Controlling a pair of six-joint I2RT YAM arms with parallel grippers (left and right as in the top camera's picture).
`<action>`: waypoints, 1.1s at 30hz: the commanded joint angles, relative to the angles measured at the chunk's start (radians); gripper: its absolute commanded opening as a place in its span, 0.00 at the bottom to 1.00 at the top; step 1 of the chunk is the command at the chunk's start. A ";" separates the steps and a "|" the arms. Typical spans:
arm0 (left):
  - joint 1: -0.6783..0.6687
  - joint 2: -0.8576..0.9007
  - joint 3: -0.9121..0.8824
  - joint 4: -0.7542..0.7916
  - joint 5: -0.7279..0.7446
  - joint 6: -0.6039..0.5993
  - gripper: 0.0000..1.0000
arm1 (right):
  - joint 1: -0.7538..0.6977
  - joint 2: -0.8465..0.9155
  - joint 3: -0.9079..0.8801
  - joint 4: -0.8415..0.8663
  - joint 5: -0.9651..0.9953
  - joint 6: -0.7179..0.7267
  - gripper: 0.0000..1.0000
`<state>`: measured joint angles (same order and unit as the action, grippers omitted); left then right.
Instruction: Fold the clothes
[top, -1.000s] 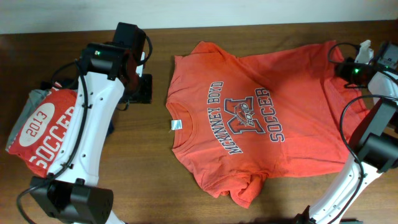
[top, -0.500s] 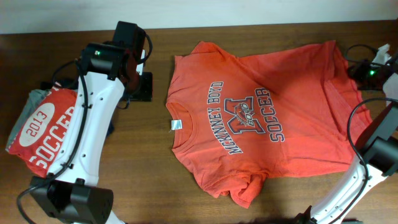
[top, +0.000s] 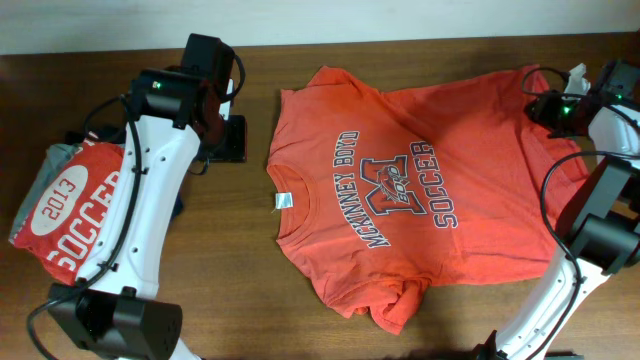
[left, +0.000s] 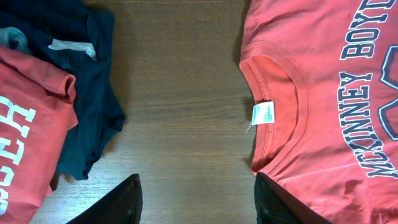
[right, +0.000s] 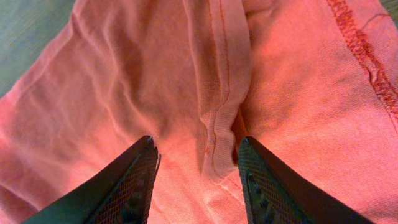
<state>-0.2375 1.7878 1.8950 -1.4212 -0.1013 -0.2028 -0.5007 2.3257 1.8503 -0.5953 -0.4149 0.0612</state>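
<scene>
The orange-red T-shirt (top: 480, 150) lies spread on the wooden table, print side up, collar to the left, with its white neck tag (top: 285, 201) showing. Its lower sleeve is bunched near the front (top: 395, 305). My left gripper (top: 228, 140) is open and empty over bare wood just left of the collar; the left wrist view shows its fingers (left: 196, 186) with the shirt (left: 323, 93) and tag (left: 263, 114) to the right. My right gripper (top: 548, 108) is over the shirt's far right corner. In the right wrist view its fingers (right: 196, 146) are open astride a raised fold of the shirt (right: 124, 81).
A folded red shirt printed "2013 SOCCER" (top: 70, 205) lies at the left edge on a grey garment (top: 50, 160). It also shows in the left wrist view (left: 25, 137) beside a dark navy garment (left: 81, 74). The table's far edge (top: 420, 42) runs just behind the T-shirt.
My right gripper swung out to the right past the shirt's edge, then came back left onto the far right corner. The left arm and the shirt have not visibly moved.
</scene>
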 joint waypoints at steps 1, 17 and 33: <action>-0.003 -0.032 -0.003 -0.004 0.011 -0.006 0.58 | 0.002 0.029 0.002 0.002 0.053 -0.012 0.45; -0.003 -0.032 -0.003 0.001 0.011 -0.006 0.58 | 0.004 0.032 0.002 0.016 0.050 0.000 0.10; -0.003 -0.032 -0.003 0.001 0.010 -0.006 0.58 | -0.094 0.029 0.137 0.058 0.087 -0.002 0.04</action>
<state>-0.2375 1.7878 1.8950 -1.4227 -0.1013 -0.2031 -0.5678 2.3447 1.9343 -0.5449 -0.3470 0.0559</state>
